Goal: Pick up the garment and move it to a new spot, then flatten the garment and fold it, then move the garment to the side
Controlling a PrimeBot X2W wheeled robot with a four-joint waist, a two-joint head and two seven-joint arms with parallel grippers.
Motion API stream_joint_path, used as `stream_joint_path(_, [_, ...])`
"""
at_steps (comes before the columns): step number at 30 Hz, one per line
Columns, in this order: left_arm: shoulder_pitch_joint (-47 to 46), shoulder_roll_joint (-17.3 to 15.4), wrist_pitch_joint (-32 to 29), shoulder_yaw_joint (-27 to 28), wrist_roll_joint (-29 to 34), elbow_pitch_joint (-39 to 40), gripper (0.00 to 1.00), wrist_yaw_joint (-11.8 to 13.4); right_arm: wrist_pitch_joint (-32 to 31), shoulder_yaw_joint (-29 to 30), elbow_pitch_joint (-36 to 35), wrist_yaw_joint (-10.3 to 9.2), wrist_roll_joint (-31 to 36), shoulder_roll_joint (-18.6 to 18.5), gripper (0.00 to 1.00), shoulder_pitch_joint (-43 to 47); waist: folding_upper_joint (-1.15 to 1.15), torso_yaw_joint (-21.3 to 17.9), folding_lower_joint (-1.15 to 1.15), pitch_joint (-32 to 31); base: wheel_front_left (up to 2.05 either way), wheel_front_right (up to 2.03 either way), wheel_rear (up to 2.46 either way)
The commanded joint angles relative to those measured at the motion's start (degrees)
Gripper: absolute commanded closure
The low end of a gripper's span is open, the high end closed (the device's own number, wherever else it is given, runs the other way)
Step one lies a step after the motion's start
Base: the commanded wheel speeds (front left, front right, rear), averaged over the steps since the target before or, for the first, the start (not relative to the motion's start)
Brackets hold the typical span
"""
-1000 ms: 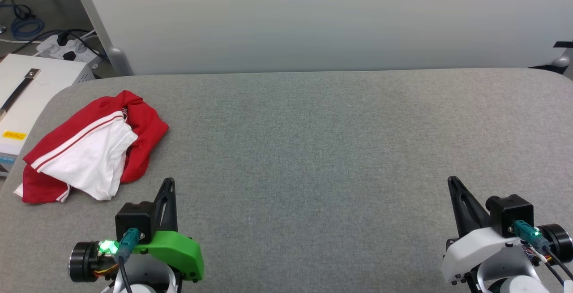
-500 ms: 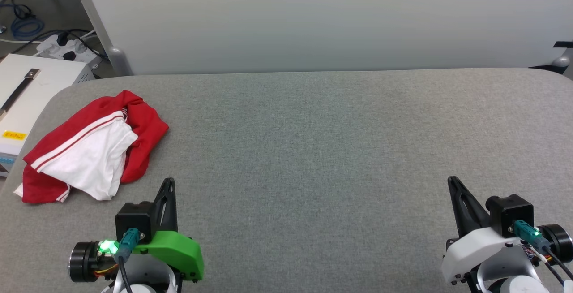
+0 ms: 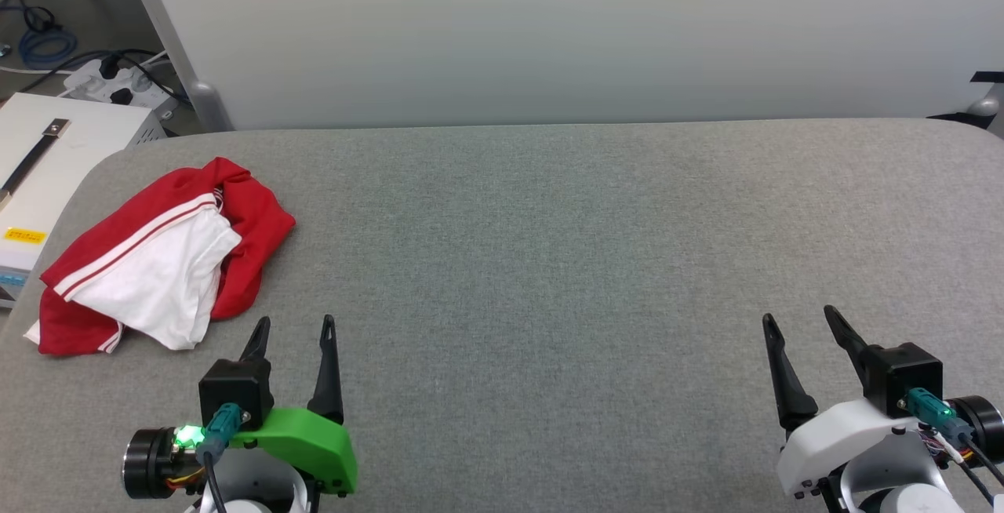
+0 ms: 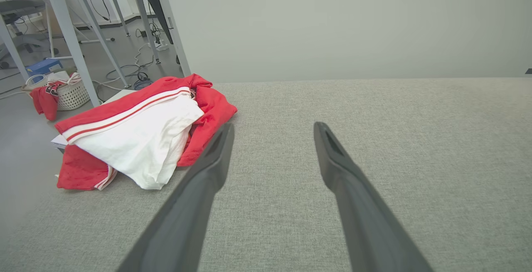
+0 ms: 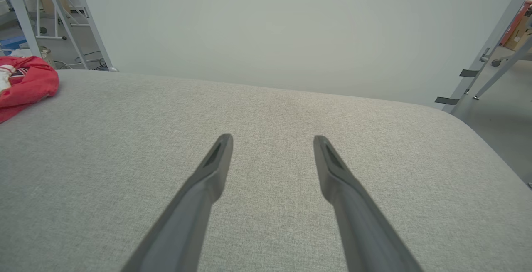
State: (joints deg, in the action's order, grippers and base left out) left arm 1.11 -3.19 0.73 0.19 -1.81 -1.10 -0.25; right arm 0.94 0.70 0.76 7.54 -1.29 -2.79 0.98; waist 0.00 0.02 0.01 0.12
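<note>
Garment [image 3: 165, 258] lies crumpled near the table's [image 3: 549, 262] left edge, just ahead and left of the left claw [image 3: 295, 320] (much the nearer one), long axis slanting near-left to far-right. Left claw and right claw [image 3: 798, 314] both gape wide, empty.

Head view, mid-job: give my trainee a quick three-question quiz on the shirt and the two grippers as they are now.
1. True or false: the shirt lies spread flat in the middle of the table.
2. Which one is nearer the shirt? A: left gripper. B: right gripper. C: both equally near.
3. Fill in the blank: the jaws of both grippers stand ____ and hold nothing.

Key
1. False. It lies crumpled near the table's left edge.
2. A.
3. Open.
</note>
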Motion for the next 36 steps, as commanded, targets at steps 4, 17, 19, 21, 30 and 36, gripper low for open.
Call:
stream_joint_path(4, [-0.2, 0.04, 1.01, 0.02, -0.94, -0.57, 0.0, -0.29, 1.0, 0.31, 0.27, -0.01, -0.91, -0.03, 0.0, -0.45, 0.0, 0.04, 0.0, 0.07, 0.0, 0.0, 0.0])
stream_joint_path(17, [-0.31, 0.07, 2.56, 0.1, -2.85, -1.57, 0.0, -0.93, 2.53, 0.22, -0.27, -0.01, -2.89, -0.04, 0.0, -0.6, 0.0, 0.2, 0.0, 0.18, 0.0, 0.0, 0.0])
stream_joint_path(19, [-0.32, 0.07, 2.8, 0.12, -3.1, -1.73, 0.0, -1.03, 2.76, 0.24, -0.32, -0.01, -3.14, -0.04, 0.0, -0.61, 0.0, 0.23, 0.0, 0.19, 0.0, 0.0, 0.0])
stream_joint_path(21, [-0.32, 0.08, 3.04, 0.12, -3.34, -1.86, 0.0, -1.15, 2.99, 0.3, -0.3, -0.01, -3.4, -0.04, 0.0, -0.61, 0.0, 0.27, 0.0, 0.2, 0.0, 0.0, 0.0])
stream_joint_path(30, [-0.24, 0.11, 4.59, -0.04, -4.24, -3.05, 0.0, -1.73, 4.52, 0.78, 1.34, -0.02, -3.67, -0.05, 0.0, -0.72, 0.0, 0.31, 0.0, 0.28, 0.0, 0.0, 0.0])
stream_joint_path(36, [-0.44, 0.13, 5.27, -0.12, -4.41, -3.54, 0.0, -1.95, 5.19, 0.95, 2.33, -0.02, -3.77, -0.05, 0.0, -1.07, 0.0, 0.27, 0.0, 0.5, 0.0, 0.0, 0.0])
